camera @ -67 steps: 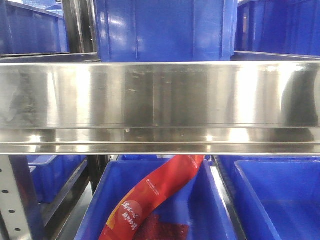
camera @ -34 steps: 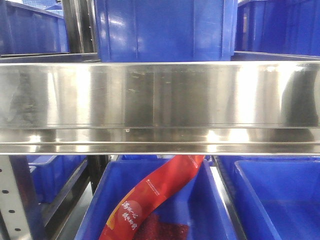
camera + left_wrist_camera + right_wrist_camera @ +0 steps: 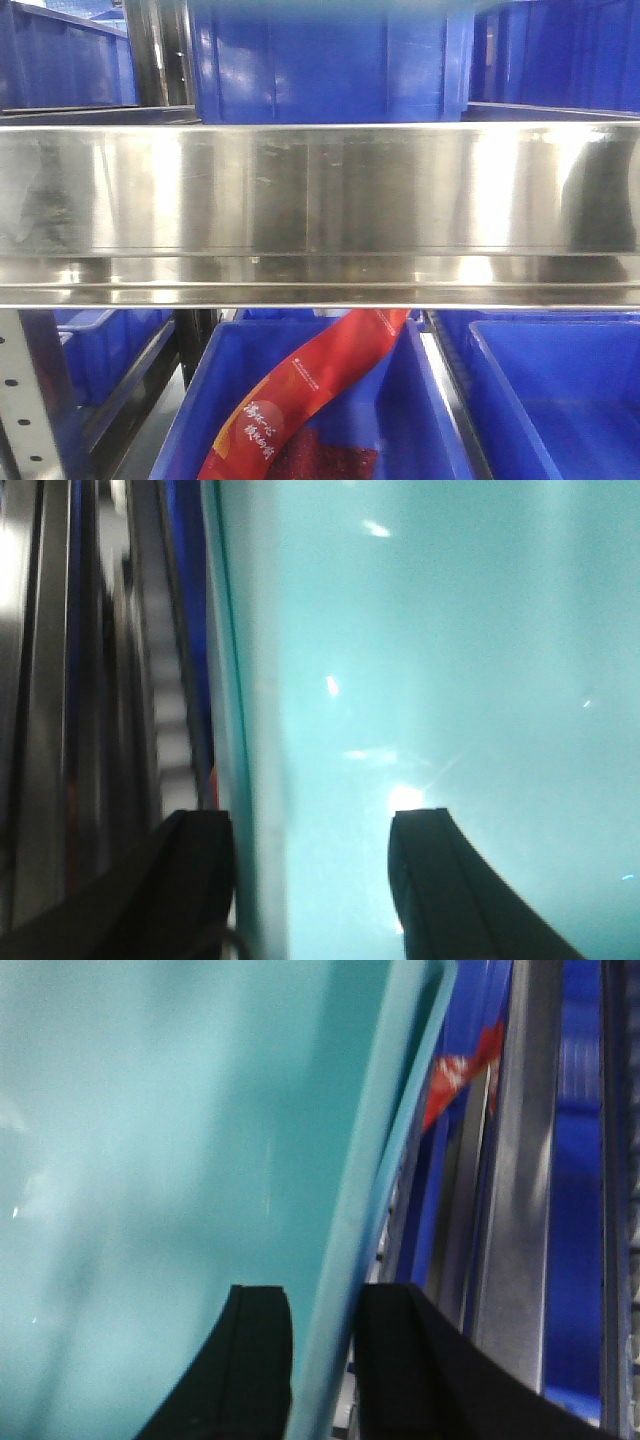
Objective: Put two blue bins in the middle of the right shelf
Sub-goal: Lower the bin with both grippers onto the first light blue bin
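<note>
Two claws, one load. The right shelf (image 3: 320,190) fills my front view, its steel rail running across, with blue bins above and below it. A bin (image 3: 450,680), washed teal in my wrist cameras, sits between my claws. My right claw (image 3: 322,1360) pinches its rim; my left claw (image 3: 310,880) straddles its wall, fingers apart, so I cannot tell whether it grips. I judge this bin not yet placed; whether another is already shelved I cannot say.

A grey perforated steel upright (image 3: 22,400) stands at the lower left edge. Bright overhead light glares on the metal surfaces. Dark vertical metal posts (image 3: 152,55) rise at the upper left.
</note>
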`<move>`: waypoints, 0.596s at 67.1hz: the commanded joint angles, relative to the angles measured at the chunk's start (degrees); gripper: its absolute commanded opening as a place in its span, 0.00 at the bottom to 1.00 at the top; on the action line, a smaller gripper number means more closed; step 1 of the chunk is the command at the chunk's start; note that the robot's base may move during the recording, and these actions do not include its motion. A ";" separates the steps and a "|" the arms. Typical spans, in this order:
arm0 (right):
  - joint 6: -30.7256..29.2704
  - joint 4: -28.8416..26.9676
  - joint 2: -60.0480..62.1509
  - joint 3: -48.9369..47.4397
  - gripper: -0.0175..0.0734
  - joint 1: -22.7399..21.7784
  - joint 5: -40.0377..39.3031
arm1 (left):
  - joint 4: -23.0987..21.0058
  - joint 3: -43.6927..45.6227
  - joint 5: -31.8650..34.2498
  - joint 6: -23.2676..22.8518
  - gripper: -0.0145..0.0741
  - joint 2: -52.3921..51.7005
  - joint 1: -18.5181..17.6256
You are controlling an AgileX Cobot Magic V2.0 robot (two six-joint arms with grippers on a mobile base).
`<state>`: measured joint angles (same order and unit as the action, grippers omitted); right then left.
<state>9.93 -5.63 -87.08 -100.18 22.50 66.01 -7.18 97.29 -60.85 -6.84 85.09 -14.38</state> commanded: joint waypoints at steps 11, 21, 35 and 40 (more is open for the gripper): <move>-1.99 5.20 -5.37 -0.73 0.02 -0.13 -2.59 | -1.34 -1.34 -0.07 2.09 0.04 3.15 -0.22; -1.99 7.05 -7.73 -0.73 0.02 -0.13 -1.54 | -1.24 -1.34 -0.75 2.09 0.05 6.07 -0.22; -1.99 8.07 -9.83 -0.62 0.18 -0.13 -0.12 | -1.24 -1.34 -2.08 2.09 0.32 8.15 -0.22; -1.99 8.07 -9.83 -0.62 0.35 -0.13 -0.12 | -1.24 -1.34 -2.08 2.09 0.48 8.15 -0.22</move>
<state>7.54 -1.37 -96.39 -100.43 22.82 66.64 -5.91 95.34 -62.09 -6.21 94.34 -14.38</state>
